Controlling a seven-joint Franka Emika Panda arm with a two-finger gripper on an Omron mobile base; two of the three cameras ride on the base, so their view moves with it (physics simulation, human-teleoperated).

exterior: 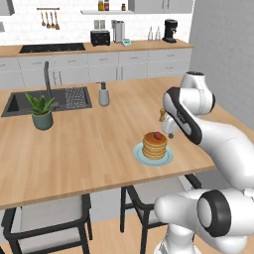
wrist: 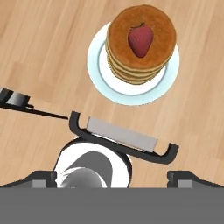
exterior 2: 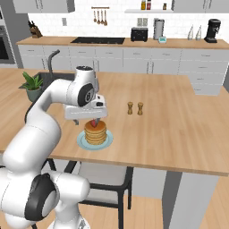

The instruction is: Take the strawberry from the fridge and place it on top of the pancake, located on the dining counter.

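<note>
The strawberry lies on top of the pancake, a golden stack on a pale blue plate near the front edge of the dining counter. My gripper hovers just above and beside the stack, open, with nothing between its fingers. In the hand view the stack sits at the top, apart from the fingertips. The fridge is out of view.
Salt and pepper shakers stand just behind the stack. A potted plant, a sink and a soap dispenser are at the counter's left. Chairs are tucked under the front edge.
</note>
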